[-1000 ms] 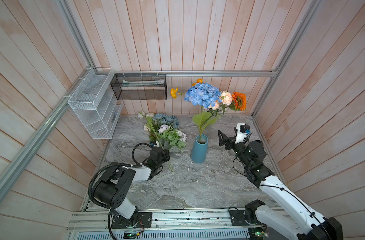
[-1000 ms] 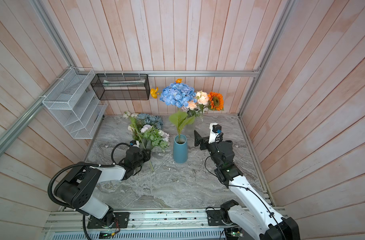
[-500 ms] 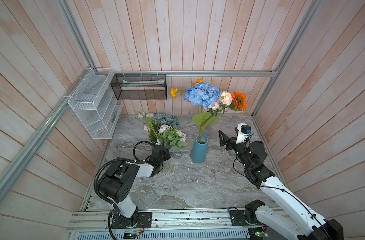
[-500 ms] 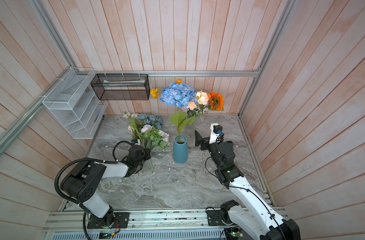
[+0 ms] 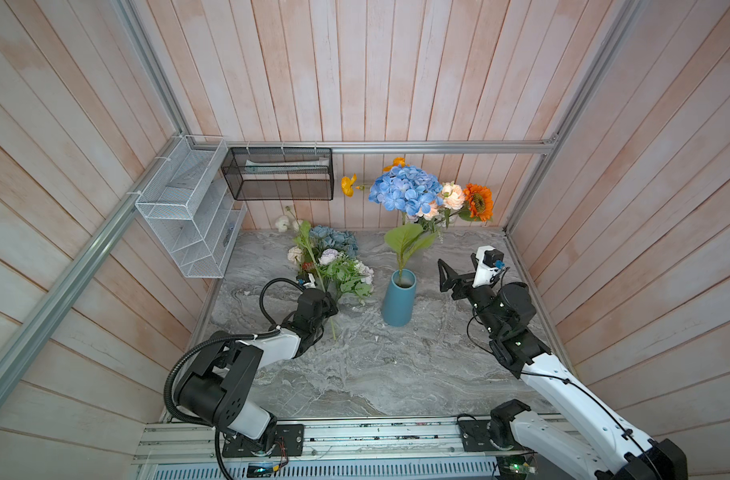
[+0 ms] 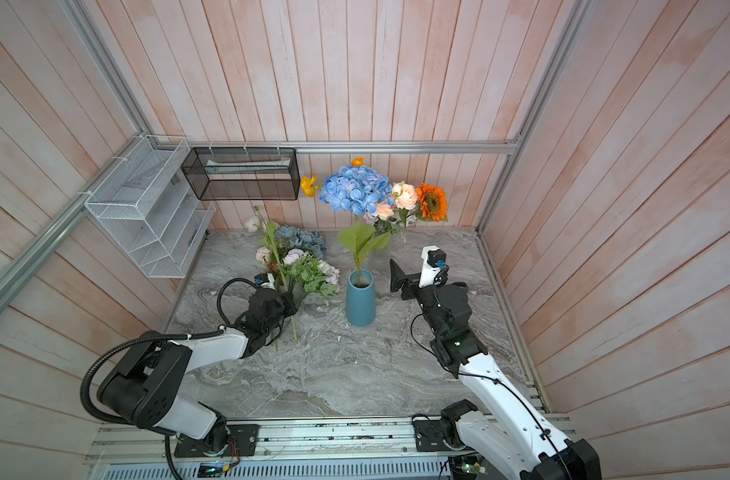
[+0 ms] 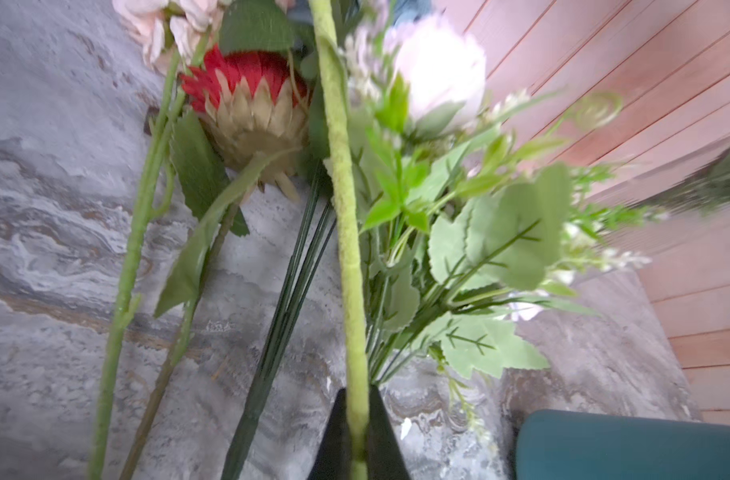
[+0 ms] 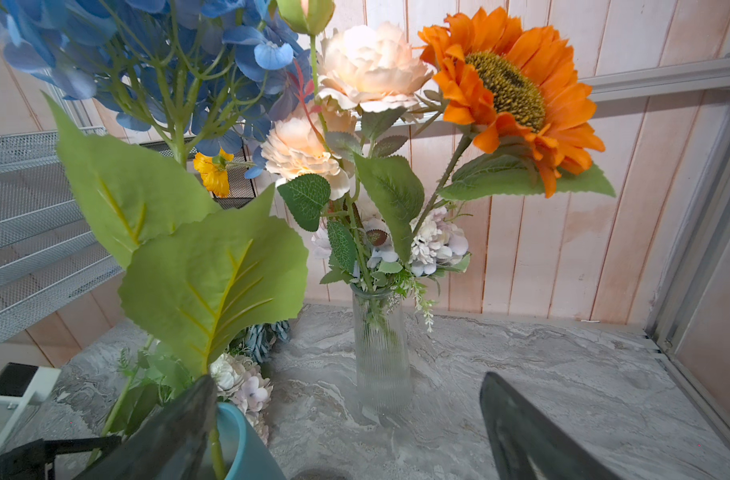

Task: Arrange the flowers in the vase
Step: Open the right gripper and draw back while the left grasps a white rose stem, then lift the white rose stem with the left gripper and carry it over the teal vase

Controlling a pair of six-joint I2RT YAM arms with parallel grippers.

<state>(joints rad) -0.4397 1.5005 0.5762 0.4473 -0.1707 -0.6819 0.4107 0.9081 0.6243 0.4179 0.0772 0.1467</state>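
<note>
1 pale stem (image 7: 348, 232) is clamped in the closed left end effector (image 7: 358, 419); lift slowly, clear of the other flowers (image 5: 339, 266).

A pale green stem (image 7: 346, 232), pinched between the left gripper's (image 7: 357, 392) 2 black fingertips, leaves the left wrist view at both ends, its bloom unseen. The foliage (image 7: 500, 249) beside it is smeared by blur, and only a corner of the blue vase (image 7: 629, 444) shows. In both top views the wrist (image 5: 311, 307) hides those fingertips among the flower pile (image 5: 334, 266) toward the tabletop's (image 5: 375, 374) back-left corner. The right arm's (image 5: 554, 374) elbow is cropped. In the right wrist view the blue hydrangea (image 8: 147, 54) is cut off, and 1 finger of the right gripper (image 8: 346, 380) covers part of the vase rim.
</note>
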